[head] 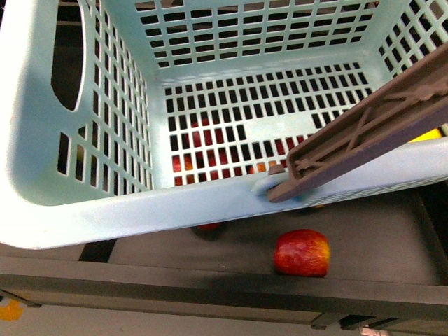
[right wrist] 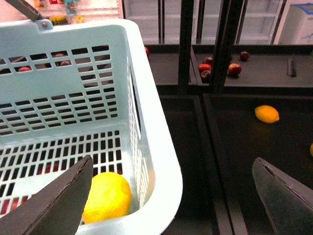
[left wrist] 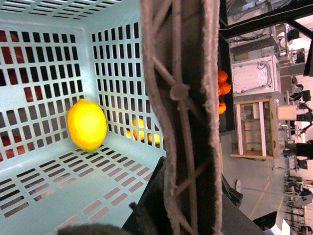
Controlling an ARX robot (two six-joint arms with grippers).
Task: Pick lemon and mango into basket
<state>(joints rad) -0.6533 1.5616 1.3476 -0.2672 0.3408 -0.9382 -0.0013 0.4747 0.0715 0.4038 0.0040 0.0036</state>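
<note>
The basket (head: 42, 140) fills most of the front frame, with its brown handle (head: 364, 129) slanted across the right side. A lemon (right wrist: 106, 197) is seen on the basket floor, tucked into a corner. The right gripper (right wrist: 171, 164) is held wide apart and empty by the rim. The left gripper is closed on the handle. A red apple (head: 302, 253) is seen at lower centre, outside the basket.

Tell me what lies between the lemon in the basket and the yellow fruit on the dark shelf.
In the right wrist view: the wall and rim of the basket, then a black divider rail.
</note>
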